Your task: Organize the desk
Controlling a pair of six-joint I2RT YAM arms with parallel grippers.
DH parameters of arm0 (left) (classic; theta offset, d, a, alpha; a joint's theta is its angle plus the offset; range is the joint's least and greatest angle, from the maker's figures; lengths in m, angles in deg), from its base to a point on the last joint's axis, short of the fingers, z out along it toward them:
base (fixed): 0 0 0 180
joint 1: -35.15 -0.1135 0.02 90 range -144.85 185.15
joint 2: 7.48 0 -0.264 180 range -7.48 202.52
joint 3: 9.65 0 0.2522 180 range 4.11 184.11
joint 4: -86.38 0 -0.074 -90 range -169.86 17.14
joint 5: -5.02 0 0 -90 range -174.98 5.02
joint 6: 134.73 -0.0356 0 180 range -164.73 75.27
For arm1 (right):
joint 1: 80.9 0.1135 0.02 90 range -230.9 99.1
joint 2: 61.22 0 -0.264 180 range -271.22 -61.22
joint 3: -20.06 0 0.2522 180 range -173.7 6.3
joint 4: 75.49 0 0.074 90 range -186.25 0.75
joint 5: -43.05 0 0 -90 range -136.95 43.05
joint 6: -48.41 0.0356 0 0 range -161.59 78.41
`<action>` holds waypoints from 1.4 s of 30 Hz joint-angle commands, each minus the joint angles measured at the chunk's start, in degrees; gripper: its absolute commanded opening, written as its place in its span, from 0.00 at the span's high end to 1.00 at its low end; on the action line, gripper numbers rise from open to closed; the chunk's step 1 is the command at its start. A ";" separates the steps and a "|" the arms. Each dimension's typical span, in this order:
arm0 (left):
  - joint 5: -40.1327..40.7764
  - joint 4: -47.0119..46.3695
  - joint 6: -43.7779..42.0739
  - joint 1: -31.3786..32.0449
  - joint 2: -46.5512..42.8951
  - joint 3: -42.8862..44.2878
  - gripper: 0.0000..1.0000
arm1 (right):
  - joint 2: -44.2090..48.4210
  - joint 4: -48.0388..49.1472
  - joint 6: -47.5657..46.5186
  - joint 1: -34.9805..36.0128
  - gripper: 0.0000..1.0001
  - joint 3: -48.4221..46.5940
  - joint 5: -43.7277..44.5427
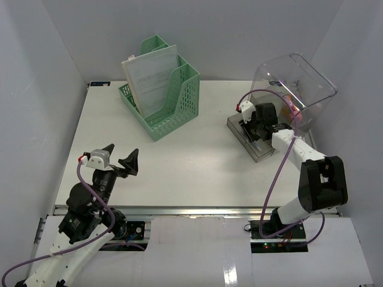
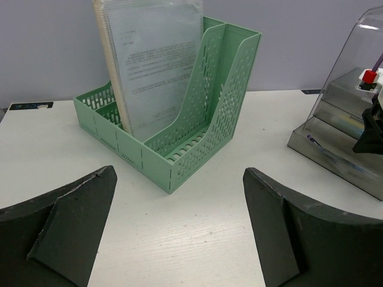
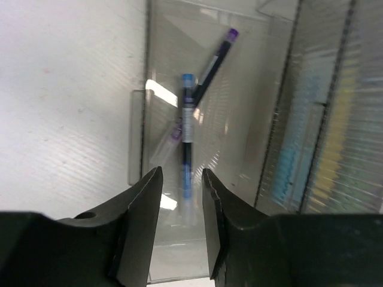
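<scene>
The white desk point(image 1: 179, 164) carries a green file holder point(image 1: 173, 113) with papers point(image 1: 152, 75) at the back and a clear plastic pen organizer point(image 1: 293, 84) at the right. My right gripper point(image 1: 251, 124) hangs over the organizer's front tray point(image 3: 239, 131), jaws a narrow gap apart point(image 3: 181, 173). A blue pen point(image 3: 187, 119) lies below that gap and touches neither finger. A purple pen point(image 3: 212, 66) lies crossed behind it. My left gripper point(image 1: 119, 155) is wide open and empty over the desk's near left point(image 2: 179, 173).
The green holder point(image 2: 197, 137) stands ahead of the left gripper, and the organizer point(image 2: 335, 143) is to its right. White walls close in the desk on three sides. A metal rail point(image 1: 191, 210) runs along the front edge.
</scene>
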State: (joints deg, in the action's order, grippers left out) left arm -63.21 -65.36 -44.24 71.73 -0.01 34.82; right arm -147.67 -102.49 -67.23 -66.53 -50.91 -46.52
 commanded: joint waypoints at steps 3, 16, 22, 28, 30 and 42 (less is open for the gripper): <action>-0.93 -0.70 0.30 -0.19 1.04 -0.39 0.02 | 3.37 -6.50 -9.96 0.13 0.75 -2.29 -25.40; -0.85 -0.70 0.30 -0.19 1.32 -0.30 0.02 | -11.40 -5.71 -0.25 5.02 0.91 -7.21 -11.00; -0.77 -0.69 0.30 -0.19 1.48 -0.32 0.02 | -13.65 4.33 9.17 6.09 0.91 -4.02 17.38; -0.91 -0.65 0.30 -0.19 1.50 -0.30 0.02 | -13.31 13.45 8.14 6.14 0.80 -0.48 31.88; -0.92 -0.62 0.30 -0.19 1.50 -0.30 0.02 | -13.97 14.76 7.23 6.09 0.75 -0.12 34.10; -0.94 -0.53 0.39 -0.19 1.41 -0.30 0.02 | -16.38 18.51 2.27 5.76 0.63 -0.62 38.42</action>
State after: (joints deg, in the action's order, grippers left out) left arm -63.42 -65.36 -44.21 71.73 0.71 34.81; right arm -163.82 -88.57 -63.17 -60.26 -51.24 -12.12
